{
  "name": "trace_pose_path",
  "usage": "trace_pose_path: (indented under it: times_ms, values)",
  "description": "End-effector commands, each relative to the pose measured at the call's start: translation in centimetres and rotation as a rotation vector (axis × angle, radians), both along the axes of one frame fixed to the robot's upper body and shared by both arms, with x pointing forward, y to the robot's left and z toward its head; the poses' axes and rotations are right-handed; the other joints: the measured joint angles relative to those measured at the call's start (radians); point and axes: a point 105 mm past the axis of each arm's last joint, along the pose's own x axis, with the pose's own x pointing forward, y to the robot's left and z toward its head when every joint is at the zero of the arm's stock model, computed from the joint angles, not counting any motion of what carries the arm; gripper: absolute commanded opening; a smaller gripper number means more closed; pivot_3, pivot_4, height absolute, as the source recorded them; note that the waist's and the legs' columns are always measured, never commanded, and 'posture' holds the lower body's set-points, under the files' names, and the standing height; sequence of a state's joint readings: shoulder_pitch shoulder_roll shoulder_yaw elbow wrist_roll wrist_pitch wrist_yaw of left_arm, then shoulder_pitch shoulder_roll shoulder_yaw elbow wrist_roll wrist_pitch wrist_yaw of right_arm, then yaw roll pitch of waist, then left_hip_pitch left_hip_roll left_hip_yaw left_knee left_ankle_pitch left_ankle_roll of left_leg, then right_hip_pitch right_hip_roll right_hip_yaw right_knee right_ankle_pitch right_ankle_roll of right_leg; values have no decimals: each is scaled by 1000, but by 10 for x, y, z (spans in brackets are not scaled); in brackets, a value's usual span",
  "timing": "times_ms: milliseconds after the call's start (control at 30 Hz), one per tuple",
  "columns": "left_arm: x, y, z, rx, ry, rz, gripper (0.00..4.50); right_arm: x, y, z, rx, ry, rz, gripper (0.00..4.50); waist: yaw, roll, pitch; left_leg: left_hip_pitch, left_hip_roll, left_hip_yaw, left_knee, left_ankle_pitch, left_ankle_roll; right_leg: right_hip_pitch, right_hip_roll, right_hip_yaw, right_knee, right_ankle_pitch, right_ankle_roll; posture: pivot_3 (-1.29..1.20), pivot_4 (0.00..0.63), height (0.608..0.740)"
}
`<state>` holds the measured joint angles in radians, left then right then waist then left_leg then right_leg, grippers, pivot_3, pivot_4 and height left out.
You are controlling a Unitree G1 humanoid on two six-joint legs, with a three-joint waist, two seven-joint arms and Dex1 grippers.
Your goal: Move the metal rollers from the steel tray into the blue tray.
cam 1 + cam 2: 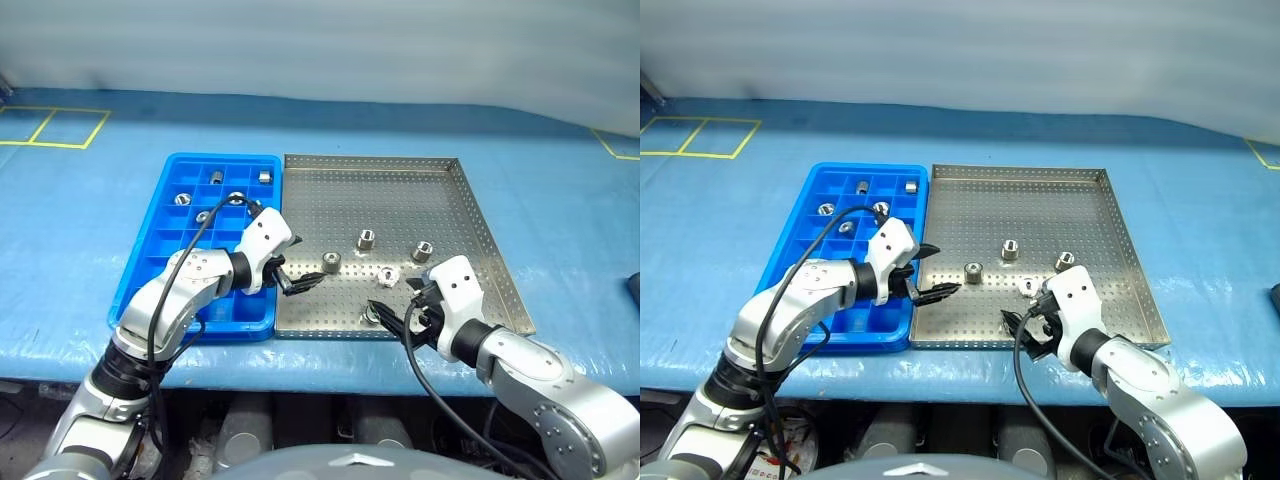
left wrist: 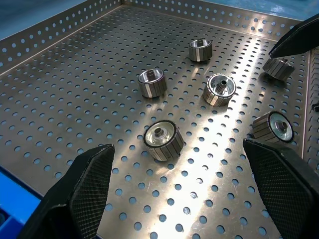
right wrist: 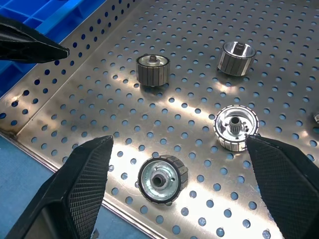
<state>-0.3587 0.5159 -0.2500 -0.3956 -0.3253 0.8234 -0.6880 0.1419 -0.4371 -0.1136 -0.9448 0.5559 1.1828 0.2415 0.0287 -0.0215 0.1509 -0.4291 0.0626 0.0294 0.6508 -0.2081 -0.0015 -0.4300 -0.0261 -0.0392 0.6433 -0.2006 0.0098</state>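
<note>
left end effector (image 1: 300, 283) released, empty, above steel tray (image 1: 455, 205) | right end effector (image 3: 172, 149) released, over near rim | six metal rollers (image 1: 330, 262) lie loose in steel tray, others already in blue tray (image 1: 150, 265) | risk: rollers are easily nudged and rolled away; both arms are close, collision is possible

The left gripper (image 1: 300, 281) reaches forward and rightward from a bent arm, pointing slightly downward, its two black fingers (image 2: 89, 186) spread wide and holding nothing. The right gripper (image 1: 392, 313) (nearer, angled toward the left) likewise points downward, fingers (image 3: 84, 179) wide apart, empty.
</note>
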Motion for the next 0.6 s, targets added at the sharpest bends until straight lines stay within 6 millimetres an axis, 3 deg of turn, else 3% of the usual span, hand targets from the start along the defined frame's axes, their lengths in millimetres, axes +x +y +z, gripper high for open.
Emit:
trace_pose_path:
  times_ms: [33, 600]
  values:
    - [0, -3, 8, -6, -38, -21, 4500, 0, 0, 5, 0, -34, -2, 4487, 0, 0, 0, 0, 0, 0, 0, 0, 0, 0, 0, 0, 0, 0, 0, 61, 150, 740]
    - [10, -3, 8, 40, -98, -15, 4500, 2, -3, 3, 8, -48, -54, 4487, -4, 0, 0, 0, 0, 0, 0, 0, 0, 0, 0, 0, 0, 0, 0, 35, 150, 740]
